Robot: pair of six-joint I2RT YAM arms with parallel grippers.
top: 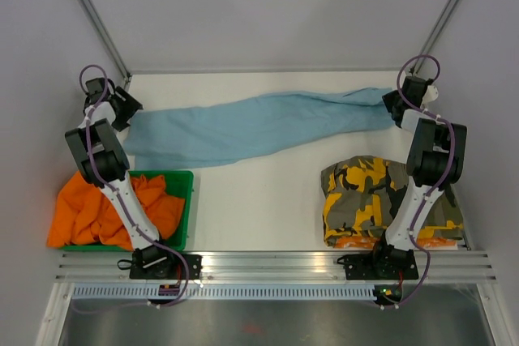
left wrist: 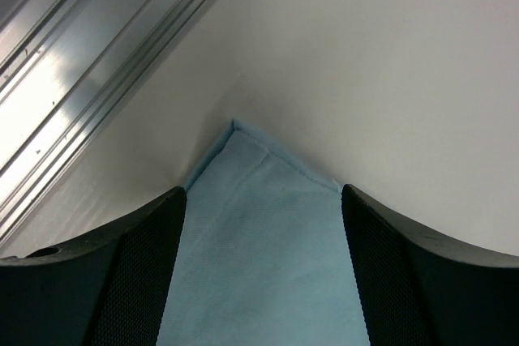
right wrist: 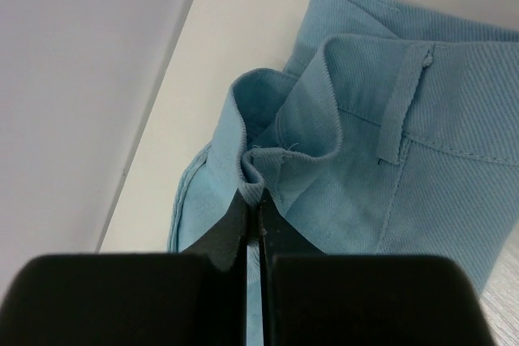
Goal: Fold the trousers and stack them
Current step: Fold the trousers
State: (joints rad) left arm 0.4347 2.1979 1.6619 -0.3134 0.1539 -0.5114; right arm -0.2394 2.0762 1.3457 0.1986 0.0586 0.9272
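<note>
**Operator:** While the right gripper sits at the far end of the table, what is it doing?

**Spotter:** Yours is clamped tight on the blue trousers. In the right wrist view its fingers are pressed together on a bunched fold of the waistband. A belt loop lies just ahead of them and to the right.

**Operator:** And my left gripper?

**Spotter:** It is spread wide and grips nothing. The hem corner of a trouser leg lies flat between its fingers and pokes out just past the tips. I can't tell whether the pads touch the cloth.

**Operator:** So where do the trousers lie?

**Spotter:** They are stretched out on the table from one of your grippers to the other, hem at the left one and waist at the right one.

**Operator:** Anything else close by?

**Spotter:** The folded camouflage trousers lie behind your right gripper, toward its base. Behind your left gripper, a green bin holds a heap of orange clothes that spills over its outer side. Both are close to the blue trousers.
</note>
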